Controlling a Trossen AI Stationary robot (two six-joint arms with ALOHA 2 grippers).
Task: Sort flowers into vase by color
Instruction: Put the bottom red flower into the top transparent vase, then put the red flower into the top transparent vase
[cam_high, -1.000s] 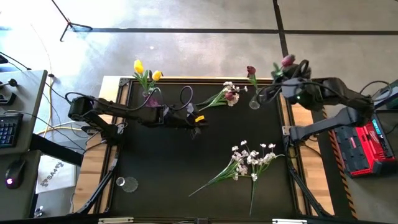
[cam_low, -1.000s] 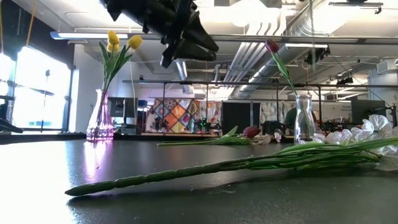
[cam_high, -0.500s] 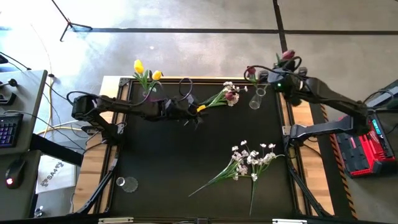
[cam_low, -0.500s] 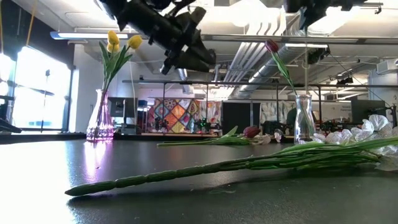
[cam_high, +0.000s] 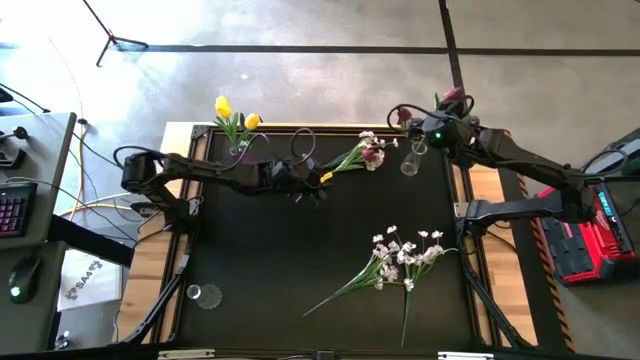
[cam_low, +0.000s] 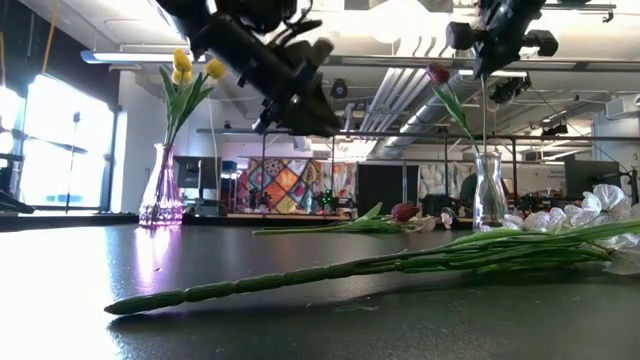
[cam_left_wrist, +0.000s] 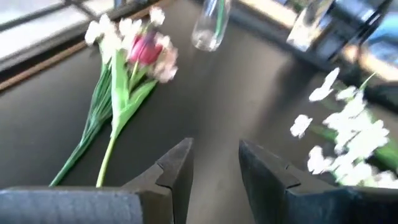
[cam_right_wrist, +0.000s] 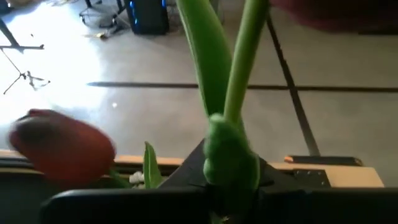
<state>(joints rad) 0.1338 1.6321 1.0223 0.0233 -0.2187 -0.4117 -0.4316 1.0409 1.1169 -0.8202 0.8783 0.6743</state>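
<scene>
I read the right gripper (cam_high: 432, 128) as clamped on a red tulip's (cam_high: 453, 96) green stem (cam_right_wrist: 233, 149); in the right wrist view the stem stands pinched between the fingers. The gripper sits just above the clear vase (cam_high: 409, 162) at the table's (cam_high: 300, 250) far right corner. In the low view the held stem (cam_low: 485, 110) hangs near vertical over the vase (cam_low: 487, 192), bloom end up. A second red tulip (cam_low: 438, 74) already stands in that vase, leaning left of vertical.

Left gripper (cam_left_wrist: 214, 165) hovers left of the vase, fingers parted with nothing between them. Ahead of it lies a mixed bunch (cam_left_wrist: 127, 81), white blossoms with one red tulip, flat on the table, blooms pointing toward the vase, stems toward the gripper.

Three yellow tulips (cam_high: 235, 115) stand upright in the purple vase (cam_low: 160, 190), well left of the clear vase along the far edge. White sprays (cam_high: 400, 255) lie flat nearer the front, blooms toward the clear vase's side, stems running diagonally away. An empty glass (cam_high: 205, 296) sits at the opposite front corner.
</scene>
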